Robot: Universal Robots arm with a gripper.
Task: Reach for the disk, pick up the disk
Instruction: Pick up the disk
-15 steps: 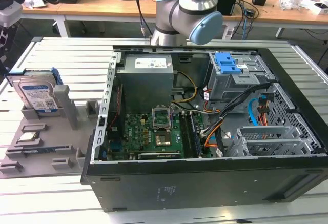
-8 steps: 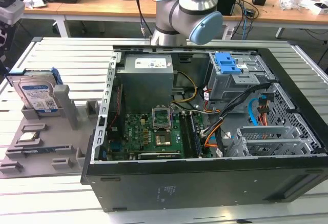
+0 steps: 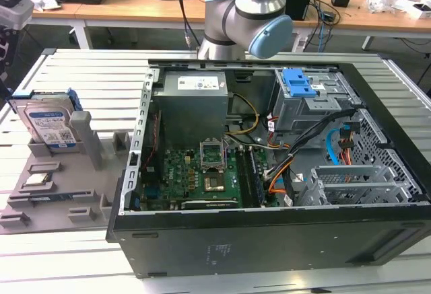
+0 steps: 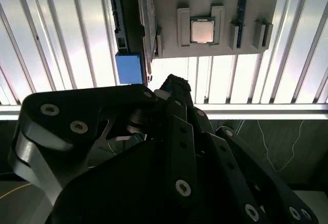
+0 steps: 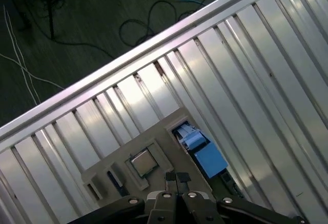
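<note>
Currently we see one gripper [image 5: 177, 177] closed and empty, clear of the one disk [image 3: 48, 122].

We count one disk, standing on edge in a slot of the one grey fixture [image 3: 64, 183] on the slatted table [image 3: 87, 72], at the exterior view's left of the one open computer case [image 3: 269, 240]. One silver chip [image 3: 39, 178] lies flat in its own pocket of the same fixture, apart from the disk, and one memory stick [image 3: 50, 197] lies just beside the chip. In the first wrist view the two fingertips [image 5: 171, 177] meet with nothing between them; they hang above the fixture, touching neither chip nor disk. One arm [image 3: 246, 21] rises behind the case.
</note>
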